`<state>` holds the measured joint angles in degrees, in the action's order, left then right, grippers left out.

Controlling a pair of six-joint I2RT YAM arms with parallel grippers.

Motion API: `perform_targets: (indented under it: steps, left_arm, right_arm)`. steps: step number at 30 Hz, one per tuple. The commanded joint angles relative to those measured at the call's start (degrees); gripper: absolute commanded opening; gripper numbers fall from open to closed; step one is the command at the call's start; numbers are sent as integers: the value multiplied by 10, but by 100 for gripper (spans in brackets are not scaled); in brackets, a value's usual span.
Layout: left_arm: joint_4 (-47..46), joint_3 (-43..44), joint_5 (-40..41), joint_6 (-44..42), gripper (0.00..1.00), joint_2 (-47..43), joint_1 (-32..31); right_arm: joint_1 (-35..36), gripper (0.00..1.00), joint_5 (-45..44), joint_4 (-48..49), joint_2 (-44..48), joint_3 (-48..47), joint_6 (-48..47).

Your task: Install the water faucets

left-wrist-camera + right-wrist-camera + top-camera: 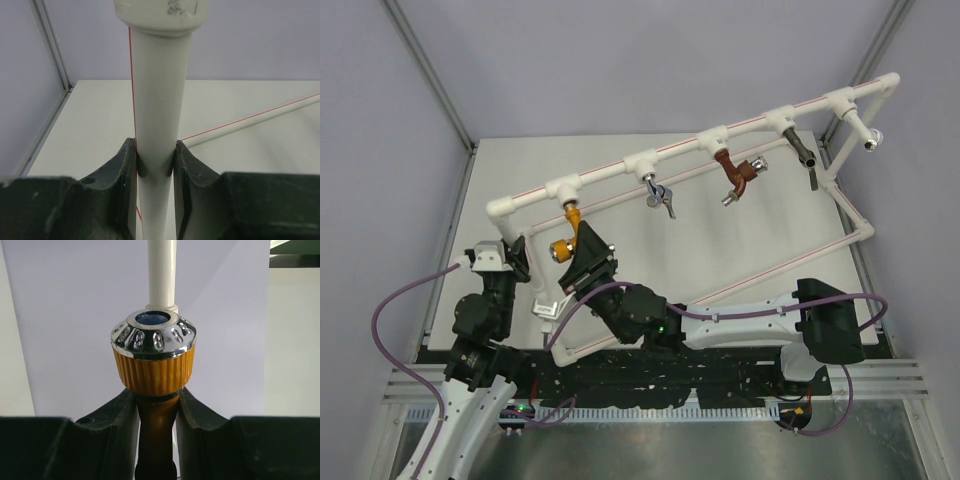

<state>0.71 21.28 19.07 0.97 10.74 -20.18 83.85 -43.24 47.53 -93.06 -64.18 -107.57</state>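
a: left gripper (155, 162): jaws closed on the upright white pipe (159, 90), one finger pressed to each side. pipe fitting sits above the fingers.

b: right gripper (157, 405): clamped on the orange-yellow tap (154, 374), fingers on its body just under the ribbed collar. silver knob (152, 335) with blue centre directly above the jaws.

a: tap location?

b: in the right gripper, just right of the left gripper. its stem runs from the jaws up to a tee (566, 187) on the pipe frame. threaded in or not, can't tell.

a: farther right of both grippers: grey tap (661, 198) and reddish-brown tap (736, 176), hanging from their own tees.
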Motion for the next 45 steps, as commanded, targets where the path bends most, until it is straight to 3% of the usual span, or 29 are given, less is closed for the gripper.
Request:
perform_targets:
  steps: [1,29,36,45]
  left_arm:
    - [-9,14,16,-7,0,-10,-3]
    - [-9,13,18,-22,0,-17,-16]
    - [-9,12,23,-25,0,-20,-23]
    - [-9,10,26,-27,0,-27,-25]
  right_arm:
    - [-4,5,-15,-6,5,-41,-6]
    - [-8,5,-93,-181,-37,-127,34]
    - [-12,5,-105,-240,-41,-167,102]
    - [-25,5,-102,-273,-20,-150,174]
